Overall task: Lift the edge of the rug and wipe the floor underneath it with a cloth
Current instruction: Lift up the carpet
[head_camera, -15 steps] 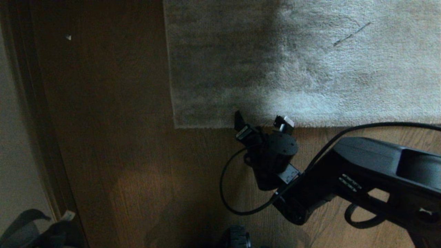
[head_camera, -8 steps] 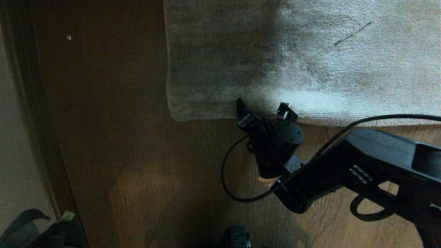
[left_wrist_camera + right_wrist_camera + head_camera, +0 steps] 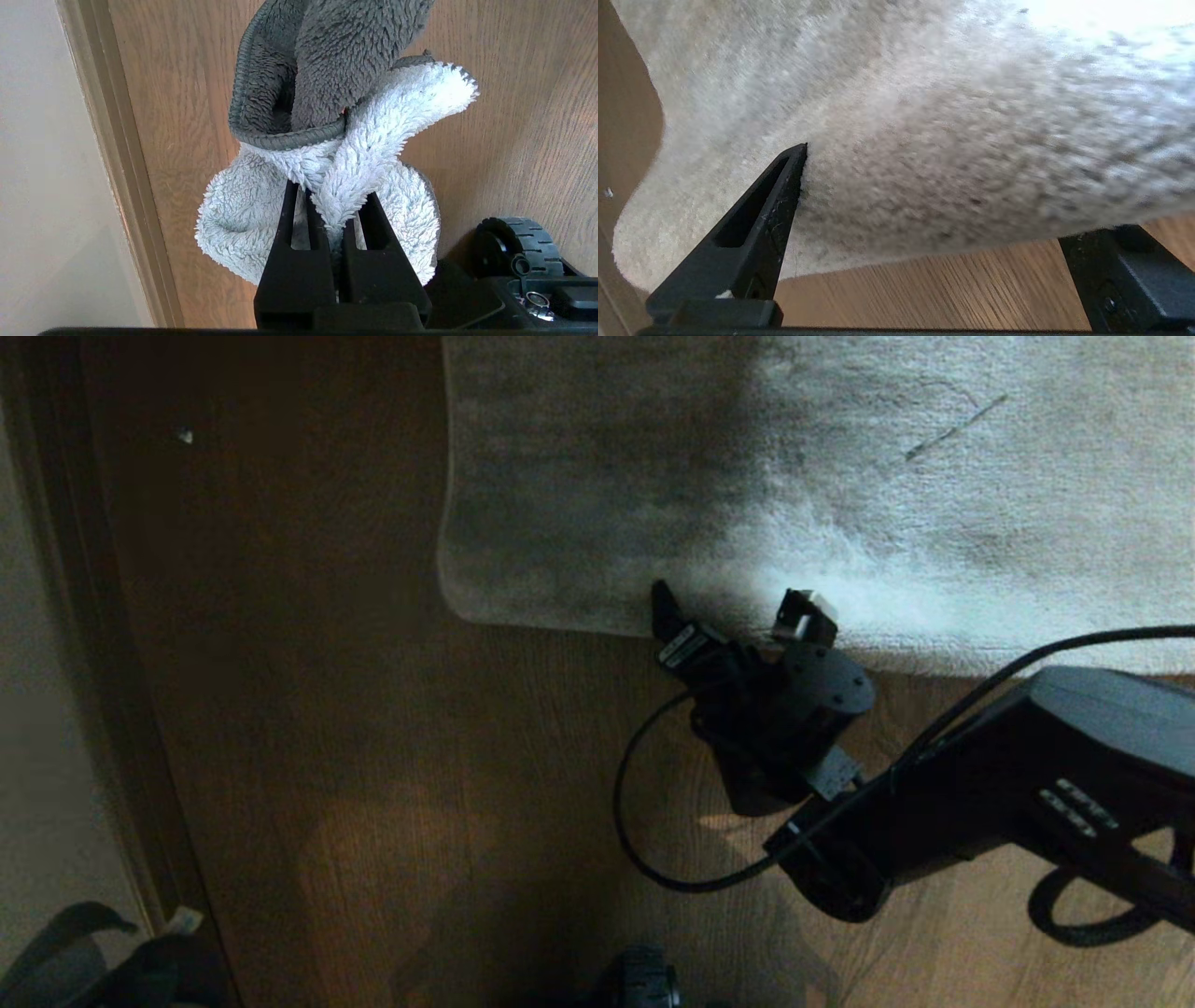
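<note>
Wood floor [image 3: 373, 756] under plush rug [image 3: 934, 523]

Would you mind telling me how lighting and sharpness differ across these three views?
Head view: dim, a shadow darkens the left part of the rug edge, its right part glares pale. Left wrist view: bright and sharp on the cloth. Right wrist view: rug pile smeared, upper corner blown out.

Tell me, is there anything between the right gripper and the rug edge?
Nothing visible. The right gripper is open and already at the rug edge, one finger pressed into the pile, the other below the border, over the floor.
</note>
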`<state>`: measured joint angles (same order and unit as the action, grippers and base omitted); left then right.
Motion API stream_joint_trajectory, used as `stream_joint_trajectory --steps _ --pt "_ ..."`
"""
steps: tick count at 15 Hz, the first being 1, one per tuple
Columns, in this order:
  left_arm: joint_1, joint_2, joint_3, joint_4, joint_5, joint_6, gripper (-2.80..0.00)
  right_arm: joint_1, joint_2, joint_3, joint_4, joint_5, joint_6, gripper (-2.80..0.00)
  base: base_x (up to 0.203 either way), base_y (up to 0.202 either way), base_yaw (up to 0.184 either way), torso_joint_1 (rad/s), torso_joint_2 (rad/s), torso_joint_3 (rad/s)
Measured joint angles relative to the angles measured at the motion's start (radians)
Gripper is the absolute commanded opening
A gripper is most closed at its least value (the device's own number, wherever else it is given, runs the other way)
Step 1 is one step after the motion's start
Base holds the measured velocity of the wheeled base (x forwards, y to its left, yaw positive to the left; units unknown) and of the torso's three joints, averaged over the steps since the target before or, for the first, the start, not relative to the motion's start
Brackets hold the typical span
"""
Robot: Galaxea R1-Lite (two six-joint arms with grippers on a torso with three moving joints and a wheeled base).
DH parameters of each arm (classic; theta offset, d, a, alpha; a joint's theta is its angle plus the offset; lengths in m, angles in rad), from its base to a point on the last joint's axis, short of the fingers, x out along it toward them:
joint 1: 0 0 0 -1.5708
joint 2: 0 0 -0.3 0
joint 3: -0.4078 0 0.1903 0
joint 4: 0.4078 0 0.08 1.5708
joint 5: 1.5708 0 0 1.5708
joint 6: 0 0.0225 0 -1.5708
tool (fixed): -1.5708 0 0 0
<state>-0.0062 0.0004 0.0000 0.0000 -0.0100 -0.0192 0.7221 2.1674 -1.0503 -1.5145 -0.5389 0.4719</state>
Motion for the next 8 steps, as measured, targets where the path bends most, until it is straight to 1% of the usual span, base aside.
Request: stream_joint_trajectory --steps 4,8 --pt "0.000 0.000 0.000 0.000 0.000 0.000 -2.80 -0.002 -0.047 0.083 0.001 -0.002 -0.004 0.00 0.000 0.000 0.000 0.000 0.00 0.000" --pt "0.000 0.000 0.000 0.000 0.000 0.000 -2.80 -0.026 -0.065 0.100 -0.001 -0.010 -0.009 0.00 0.000 0.000 0.000 0.000 0.00 0.000"
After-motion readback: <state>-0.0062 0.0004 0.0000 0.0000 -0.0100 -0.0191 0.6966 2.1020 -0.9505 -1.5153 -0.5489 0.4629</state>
